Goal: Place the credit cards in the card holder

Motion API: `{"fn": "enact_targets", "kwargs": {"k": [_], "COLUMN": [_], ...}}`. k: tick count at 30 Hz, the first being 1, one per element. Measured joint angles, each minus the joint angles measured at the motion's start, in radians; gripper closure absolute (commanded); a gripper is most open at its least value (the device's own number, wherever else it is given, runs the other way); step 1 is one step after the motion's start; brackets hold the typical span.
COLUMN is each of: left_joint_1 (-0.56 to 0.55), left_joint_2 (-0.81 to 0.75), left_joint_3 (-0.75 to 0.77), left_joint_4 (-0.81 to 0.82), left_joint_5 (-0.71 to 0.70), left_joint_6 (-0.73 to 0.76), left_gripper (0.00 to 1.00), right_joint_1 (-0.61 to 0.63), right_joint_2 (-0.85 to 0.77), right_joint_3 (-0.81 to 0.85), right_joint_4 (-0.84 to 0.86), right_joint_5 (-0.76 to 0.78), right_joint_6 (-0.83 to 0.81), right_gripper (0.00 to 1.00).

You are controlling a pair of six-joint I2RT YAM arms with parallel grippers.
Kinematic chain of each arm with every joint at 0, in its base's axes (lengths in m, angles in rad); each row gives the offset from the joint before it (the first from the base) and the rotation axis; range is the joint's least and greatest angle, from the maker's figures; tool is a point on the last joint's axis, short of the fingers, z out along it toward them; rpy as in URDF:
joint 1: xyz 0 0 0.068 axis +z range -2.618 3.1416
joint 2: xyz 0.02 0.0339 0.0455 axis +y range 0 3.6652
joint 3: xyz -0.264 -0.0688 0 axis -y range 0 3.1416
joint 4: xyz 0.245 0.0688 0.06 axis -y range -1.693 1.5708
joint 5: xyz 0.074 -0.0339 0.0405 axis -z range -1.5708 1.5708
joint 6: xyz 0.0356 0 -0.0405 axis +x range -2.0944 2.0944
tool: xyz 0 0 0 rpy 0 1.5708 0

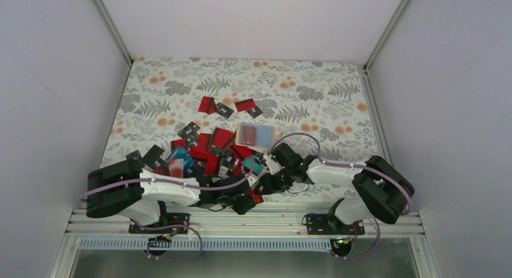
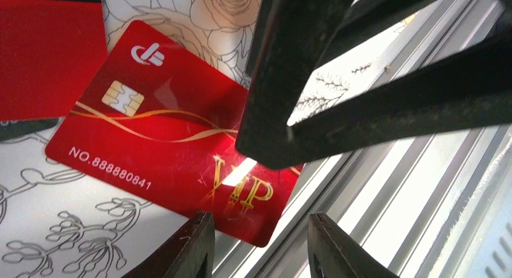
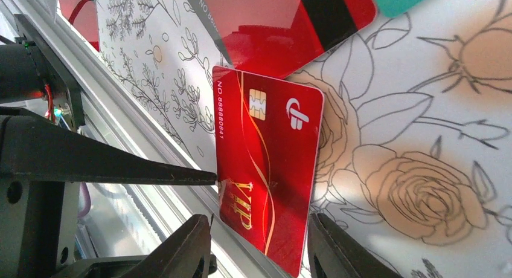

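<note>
While both arms reach in to the near edge of the desk (image 1: 241, 78), one red card (image 2: 163, 139) lies flat there, face up, with gold VIP letters on it. One corner of it sticks out past the desk edge, over the metal rail (image 2: 392, 199). The left claw (image 2: 261, 217) has its two fingers apart, and that corner sits by the gap between them. It grips nothing. The right claw (image 3: 259, 217) is apart too. The short end of the same card shows between its fingers, but it is not squeezed. One finger (image 3: 151, 174) of the left claw touches the long side of the card. More cards (image 1: 205, 151), red, black and teal, lie in a heap on the desk. The card holder (image 1: 256, 134) lies open just beside the heap, on its far right side, with its clear bluish pockets up.
</note>
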Motion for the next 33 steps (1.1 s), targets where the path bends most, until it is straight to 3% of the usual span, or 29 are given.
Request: {"fn": "enact_targets", "kwargs": {"k": [7, 13, 22, 33], "left_joint_1": [-0.003, 0.014, 0.179, 0.212], "left_joint_2": [-0.084, -0.138, -0.021, 0.040], "left_joint_3": [0.029, 0.122, 0.162, 0.163], "left_joint_4": [-0.115, -0.209, -0.218, -0.164], "left_joint_5": [-0.013, -0.059, -0.053, 0.027], "left_joint_6": [-0.003, -0.002, 0.021, 0.088], "left_gripper": [0.59, 0.59, 0.61, 0.62], "right_joint_1": [0.001, 0.003, 0.065, 0.190], "right_joint_2": [-0.088, -0.188, -0.385, -0.293], "right_joint_3": [0.017, -0.019, -0.149, -0.211], "right_joint_4": [-0.080, -0.106, -0.103, 0.065], "right_joint_5": [0.066, 0.062, 0.064, 0.096], "right_joint_6": [0.022, 0.148, 0.434, 0.678], "right_gripper": [0.55, 0.54, 0.50, 0.48]}}
